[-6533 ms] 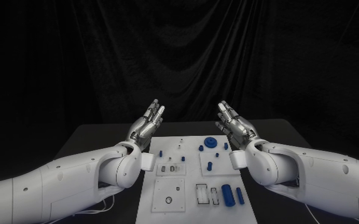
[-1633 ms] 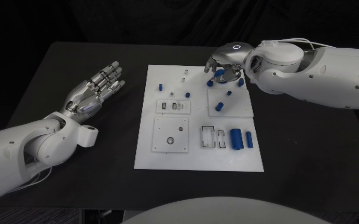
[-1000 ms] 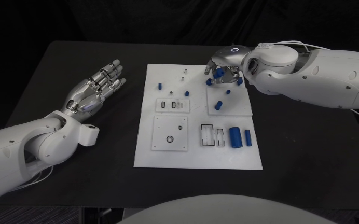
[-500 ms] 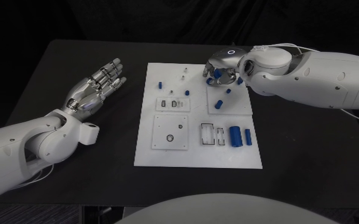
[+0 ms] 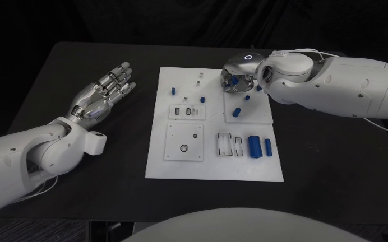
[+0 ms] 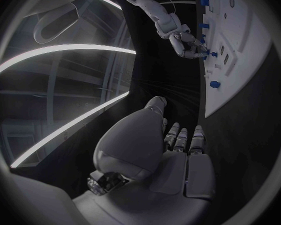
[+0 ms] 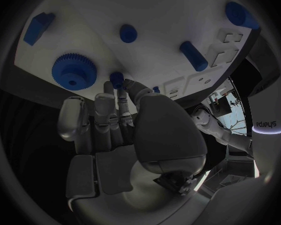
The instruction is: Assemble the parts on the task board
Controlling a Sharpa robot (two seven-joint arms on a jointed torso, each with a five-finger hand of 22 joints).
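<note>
Head view puts the task board [image 5: 214,172] lengthwise away from the robot, a blue cylinder [image 5: 254,148] lying along that axis near its right edge. Compared with half a second ago, the right hand [image 5: 237,80] sits slightly farther left over the far blocks. Right wrist view has its fingers [image 7: 118,96] curled, the tips pinching a small blue peg [image 7: 117,79] beside the blue gear [image 7: 73,71]. Held apart above the table, the left hand [image 5: 104,94] slants down, fingers extended, holding nothing.
</note>
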